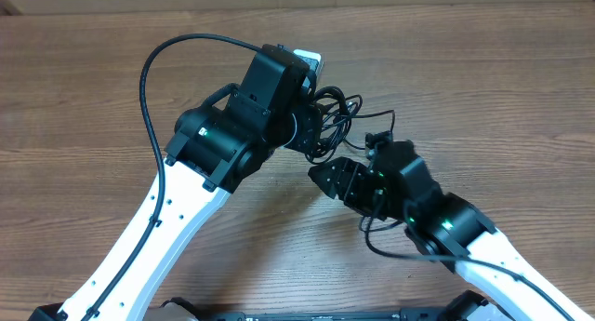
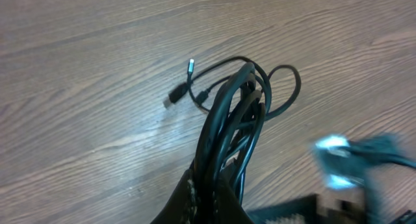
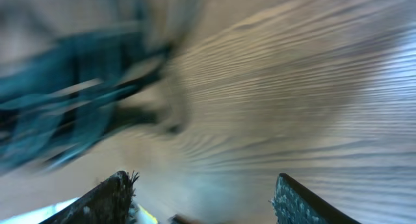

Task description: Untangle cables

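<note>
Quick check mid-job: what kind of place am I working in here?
Probably a robot lab bench: a wood-grain table, a white left arm and right arm reaching over it, and a tangle of thin black cables.

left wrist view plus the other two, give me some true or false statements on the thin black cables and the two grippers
1. The left gripper is shut on the bundle of thin black flexible cables. True.
2. The right gripper is clamped on the same bundle. False: its fingers stand apart with nothing between them.
3. The cables lie apart in straight lines. False: they are bunched in overlapping loops.
4. A small black plug end sticks out beside the bundle. True.
5. A brown wood-grain table top lies under the cables. True.
</note>
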{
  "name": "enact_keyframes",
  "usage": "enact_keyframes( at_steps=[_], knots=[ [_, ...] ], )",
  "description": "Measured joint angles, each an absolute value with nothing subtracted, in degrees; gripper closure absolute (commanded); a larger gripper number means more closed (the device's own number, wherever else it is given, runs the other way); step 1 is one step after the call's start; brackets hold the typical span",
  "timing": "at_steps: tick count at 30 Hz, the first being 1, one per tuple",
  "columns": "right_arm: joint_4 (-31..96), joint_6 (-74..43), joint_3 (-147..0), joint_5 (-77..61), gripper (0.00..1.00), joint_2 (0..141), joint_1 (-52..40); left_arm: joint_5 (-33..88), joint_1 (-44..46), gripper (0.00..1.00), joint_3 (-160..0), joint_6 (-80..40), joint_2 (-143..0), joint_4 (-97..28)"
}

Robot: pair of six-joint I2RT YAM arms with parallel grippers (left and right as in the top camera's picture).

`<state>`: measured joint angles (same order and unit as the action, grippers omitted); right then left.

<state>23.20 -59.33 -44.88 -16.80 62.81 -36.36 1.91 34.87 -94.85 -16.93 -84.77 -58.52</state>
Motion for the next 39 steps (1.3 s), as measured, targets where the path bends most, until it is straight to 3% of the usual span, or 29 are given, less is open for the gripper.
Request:
enact_keyframes(
  at_steps=[6,28,39],
  knots=[
    [21.34,-59.27,-44.88,-15.44,0.29,56.62,-36.36,1.78,34.87,0.96,-94.87,-15.88,-84.77,-58.54],
    [23.55,-61.47,-44.95,-3.27,0.28,62.08,-36.03,7.44,37.52,0.96,-94.37,-17.19,-84.44,-58.46],
    [24.6,-61.19,-44.95,0.93,0.22,66.57,-36.03,14.2,37.52,0.96,-94.21,-22.68,-74.32,-58.24]
  ],
)
